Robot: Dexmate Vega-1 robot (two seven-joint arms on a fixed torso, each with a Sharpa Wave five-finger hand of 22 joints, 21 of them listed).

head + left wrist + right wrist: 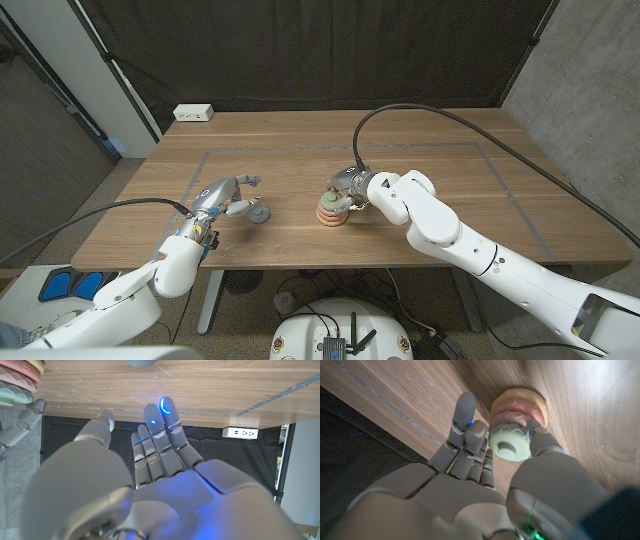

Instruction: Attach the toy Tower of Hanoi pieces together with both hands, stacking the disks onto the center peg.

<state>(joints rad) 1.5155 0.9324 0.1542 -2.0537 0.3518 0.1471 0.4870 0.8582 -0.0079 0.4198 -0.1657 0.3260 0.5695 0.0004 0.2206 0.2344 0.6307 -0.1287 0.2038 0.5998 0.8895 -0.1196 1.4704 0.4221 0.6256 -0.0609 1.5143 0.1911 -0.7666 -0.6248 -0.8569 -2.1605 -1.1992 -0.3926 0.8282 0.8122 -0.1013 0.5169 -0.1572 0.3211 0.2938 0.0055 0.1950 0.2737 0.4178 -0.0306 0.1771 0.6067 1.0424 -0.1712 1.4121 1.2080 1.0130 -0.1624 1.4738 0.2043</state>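
The stack (331,208) stands mid-table: a yellow base, two pink disks and a green scalloped disk (509,444) on top, a solid knob on its top. My right hand (350,185) reaches the stack from the right and is letting go of the green disk, thumb (535,430) still at the rim and fingers (470,435) opened off it. A small grey-blue disk (259,213) lies flat on the table left of the stack. My left hand (225,197) hovers just left of it, fingers spread and holding nothing. The grey-blue disk (142,362) sits beyond my left fingertips (165,410).
The wooden table (420,140) carries a taped rectangle outline (490,160). A white power strip (193,113) lies at the far left corner. A black curtain hangs behind. My right arm's black cable (450,115) arcs over the table's right half.
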